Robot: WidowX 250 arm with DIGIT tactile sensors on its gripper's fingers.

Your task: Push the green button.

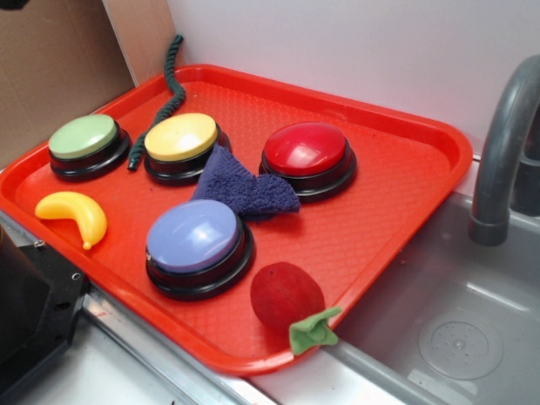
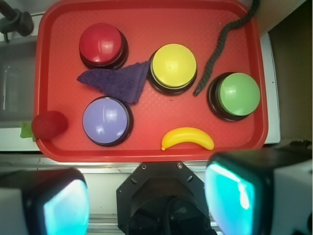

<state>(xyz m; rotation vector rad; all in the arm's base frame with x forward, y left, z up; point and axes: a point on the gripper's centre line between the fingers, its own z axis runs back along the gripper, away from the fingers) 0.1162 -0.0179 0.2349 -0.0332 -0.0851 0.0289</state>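
- Sink (image 1: pixel 472 337): grey basin with a grey faucet (image 1: pixel 506 152), off to one side of the tray, well apart from the claw.
- Tray (image 2: pixel 146 14): red plastic, textured floor, raised rim; in the wrist view it lies entirely ahead of the claw and fills the upper part of the view.
- Claw (image 2: pixel 146 198): held back off the tray's near edge and looking down on it; two blurred fingers (image 2: pixel 234 196) with teal-lit pads stand wide apart at the bottom of the wrist view, nothing between them. A black mount sits between the fingers.
- Blue button (image 2: pixel 106 120): largest dome, black base, ahead of the claw and toward its left finger.
- Red button (image 2: pixel 101 44): far across the tray, beyond the blue one.
- Yellow button (image 2: pixel 173 66): mid-tray, straight ahead of the claw.
- Green button (image 2: pixel 238 94): pale green dome on a black base, ahead of the right finger, well apart from the claw and untouched.
- Purple cloth (image 2: pixel 120 81): folded, between the red, yellow and blue buttons.
- Red plush fruit (image 2: pixel 49 125): green felt leaf, resting on the tray's rim, far left of the claw.
- Dark green rope (image 2: pixel 220 49): runs from beside the yellow button to the far corner.
- Toy banana (image 2: pixel 188 138): yellow, closest item to the claw.
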